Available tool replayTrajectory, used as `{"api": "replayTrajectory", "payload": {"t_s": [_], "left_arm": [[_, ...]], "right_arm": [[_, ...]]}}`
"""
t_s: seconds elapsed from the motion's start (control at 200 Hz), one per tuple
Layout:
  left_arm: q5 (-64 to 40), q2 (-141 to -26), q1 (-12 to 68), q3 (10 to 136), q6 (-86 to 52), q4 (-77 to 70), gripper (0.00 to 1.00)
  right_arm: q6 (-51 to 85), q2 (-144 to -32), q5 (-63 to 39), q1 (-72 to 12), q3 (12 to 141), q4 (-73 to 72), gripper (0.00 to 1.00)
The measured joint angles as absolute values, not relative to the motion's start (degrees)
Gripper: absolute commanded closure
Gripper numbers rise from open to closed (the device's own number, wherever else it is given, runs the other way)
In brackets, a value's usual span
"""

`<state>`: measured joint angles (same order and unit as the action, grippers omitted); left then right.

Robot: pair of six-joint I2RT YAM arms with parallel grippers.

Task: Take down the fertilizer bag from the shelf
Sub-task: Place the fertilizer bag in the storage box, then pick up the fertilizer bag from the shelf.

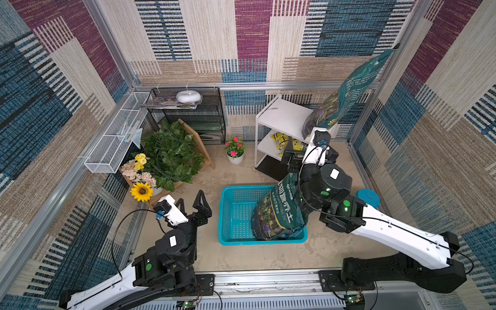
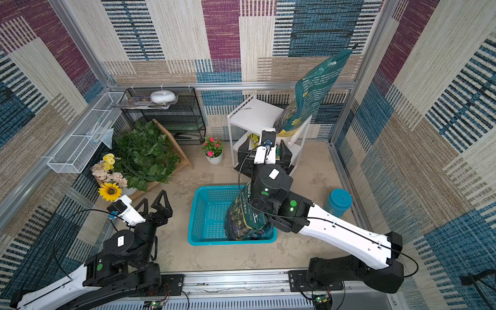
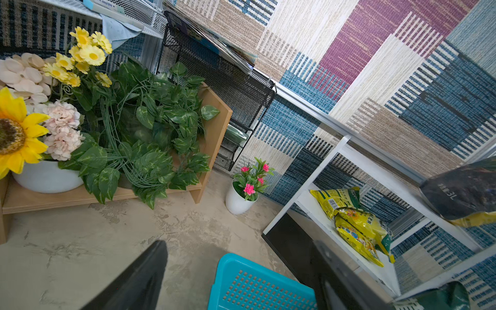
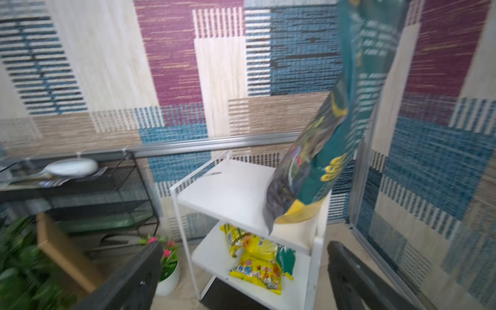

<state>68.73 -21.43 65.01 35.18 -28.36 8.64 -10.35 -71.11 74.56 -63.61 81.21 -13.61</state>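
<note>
Shows the right claw [image 4: 245, 248] gaping and empty, close before the shelf [image 4: 228, 193]. Puts the bag [image 4: 316, 171] above and beyond it on the top board, long axis tilted steeply up against the wall. Places the left claw [image 1: 191, 196], also open, well apart.

Both top views: bright, even, diffuse light. Shadows on the floor [image 1: 268, 257] are soft and faint. Wide-angle bending of the frame posts [image 1: 107, 43] toward the edges. Left wrist view is sharp farther out, but the left gripper [image 3: 239, 247] fingers [image 3: 139, 279] are out of focus. Right wrist view is smeared throughout, probably motion blur: green bag [image 4: 349, 134] print is unreadable, the leaves [image 4: 18, 271] are streaked, and the shelf [image 4: 228, 193] top board is washed out.
</note>
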Motion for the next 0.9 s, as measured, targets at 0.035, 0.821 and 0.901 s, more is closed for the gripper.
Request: {"api": "replayTrajectory", "payload": {"t_s": [0.035,0.821,0.901], "left_arm": [[68.7,-21.4,65.0,35.2,-28.4,8.6,0.14],[68.5,-20.8,65.0,35.2,-29.2,8.7,0.14],[68.5,-20.7,65.0,35.2,-29.2,8.7,0.14]], "right_arm": [[-11.6,-71.0,74.9,-61.5,82.4,-14.5,0.02],[-0.6,-82.0,57.8,-34.4,101.5,8.1,0.05],[-0.6,-83.4,56.7,-32.8,103.4,8.3,0.06]]}}
